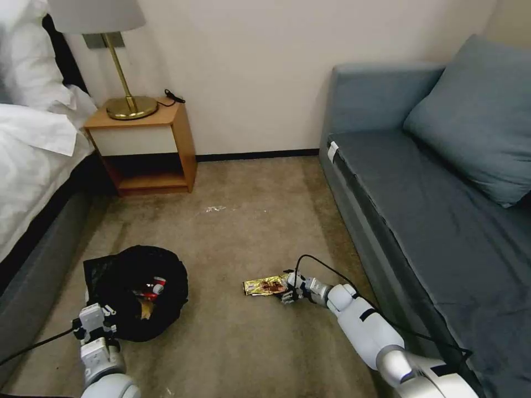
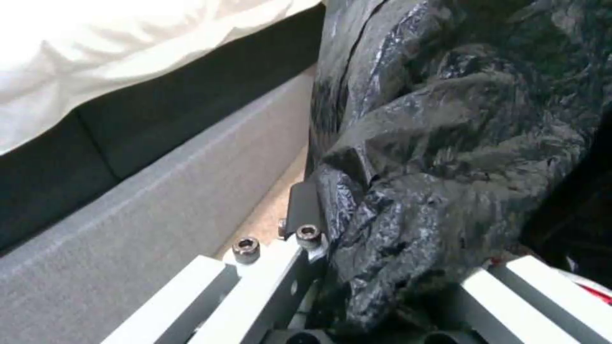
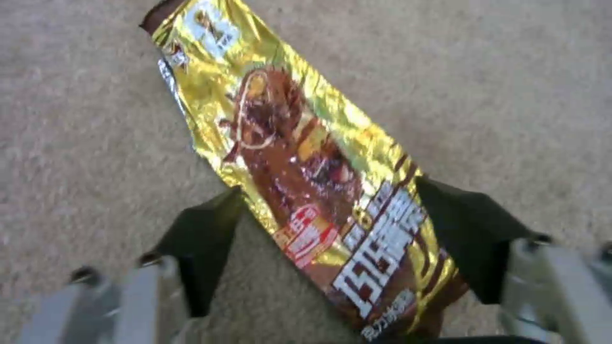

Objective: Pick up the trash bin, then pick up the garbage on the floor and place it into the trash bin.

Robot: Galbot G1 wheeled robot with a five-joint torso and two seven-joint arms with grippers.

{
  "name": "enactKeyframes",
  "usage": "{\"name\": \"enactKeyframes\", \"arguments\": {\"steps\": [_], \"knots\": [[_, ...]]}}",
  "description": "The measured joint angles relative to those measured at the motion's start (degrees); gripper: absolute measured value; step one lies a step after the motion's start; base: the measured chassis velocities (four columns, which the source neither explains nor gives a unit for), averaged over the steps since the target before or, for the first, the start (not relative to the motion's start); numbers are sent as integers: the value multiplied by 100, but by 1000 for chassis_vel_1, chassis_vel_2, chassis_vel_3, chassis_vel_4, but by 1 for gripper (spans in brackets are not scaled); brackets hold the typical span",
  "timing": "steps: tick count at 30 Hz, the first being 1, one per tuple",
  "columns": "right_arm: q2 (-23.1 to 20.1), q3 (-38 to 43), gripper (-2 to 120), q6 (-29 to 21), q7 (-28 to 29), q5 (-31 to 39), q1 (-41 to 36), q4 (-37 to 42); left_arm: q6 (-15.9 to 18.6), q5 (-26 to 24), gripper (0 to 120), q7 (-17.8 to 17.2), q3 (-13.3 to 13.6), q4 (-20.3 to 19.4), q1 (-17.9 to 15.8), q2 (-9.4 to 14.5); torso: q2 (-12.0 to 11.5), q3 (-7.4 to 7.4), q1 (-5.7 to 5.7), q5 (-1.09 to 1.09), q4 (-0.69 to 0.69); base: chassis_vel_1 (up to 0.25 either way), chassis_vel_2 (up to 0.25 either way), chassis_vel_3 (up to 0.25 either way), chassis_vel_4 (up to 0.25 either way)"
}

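Beside the sofa [image 1: 420,221], on the carpet [image 1: 249,232], the right gripper [image 1: 287,288] reaches the near end of the gold wrapper [image 1: 264,286]; the bin [image 1: 138,290] sits well left of it by the bed [image 1: 38,166], litter already inside, the left gripper [image 1: 95,320] at its rim. Closer, that left gripper [image 2: 389,296] pinches the black bag [image 2: 446,143], so the bin is likely held ready. By the right gripper [image 3: 325,248], fingers [image 3: 204,239] straddle the wrapper [image 3: 300,167], wide and not yet closed, seemingly to nip it.

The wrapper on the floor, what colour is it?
Shiny gold wrapper with brown; right wrist view shows it best.
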Motion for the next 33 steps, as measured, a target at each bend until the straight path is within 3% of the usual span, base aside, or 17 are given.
{"name": "enactKeyframes", "arguments": {"steps": [8, 12, 16, 18, 22, 24, 26, 28, 33], "knots": [[-63, 143, 43, -19, 8, -128, 1, -140, -24, -1, 3, -2, 10, 0, 4, -28, 0, 0, 0, 1, 1, 0, 0, 0, 0], [-116, 144, 33, -2, 42, -148, -41, -88, -25, 7, 3, -3, 13, -9, 22, -31, 0, 0, 0, 1, 0, 0, 0, 0, 0], [-172, 138, 46, 6, 65, -152, -85, 6, -28, 17, 3, -4, 9, -30, 34, -31, 0, 0, 0, 0, 0, 0, 0, 0, 0], [-206, 112, 58, 1, 42, -127, -113, 110, -28, 23, 3, -4, 8, -51, 41, -31, 0, 0, 0, -1, -1, 0, 0, 0, 0], [-222, 30, 68, -18, -17, -41, -130, 206, -28, 28, 3, -4, 7, -64, 41, -29, 0, 0, 0, -1, -2, 0, 0, 0, 0], [-215, 0, 79, -32, -37, 32, -122, 213, -28, 30, 3, -5, 7, -64, 32, -20, 0, 0, 0, 0, -1, 0, 0, 0, 0], [-208, -3, 82, -35, -36, 37, -113, 199, -28, 30, 3, -5, 7, -64, 28, -18, 0, 0, 0, 0, -1, 0, 0, 0, 0], [-170, -9, 94, -45, -1, 6, -50, 89, -28, 30, 3, -5, 7, -58, 8, -11, 0, 0, 0, -1, -1, 0, 0, 0, 0], [-117, 3, 100, -49, 156, -119, 57, -92, -28, 17, 3, -5, 6, -32, -22, 13, 0, 0, 0, 0, 0, 0, 0, 0, 0]]}}
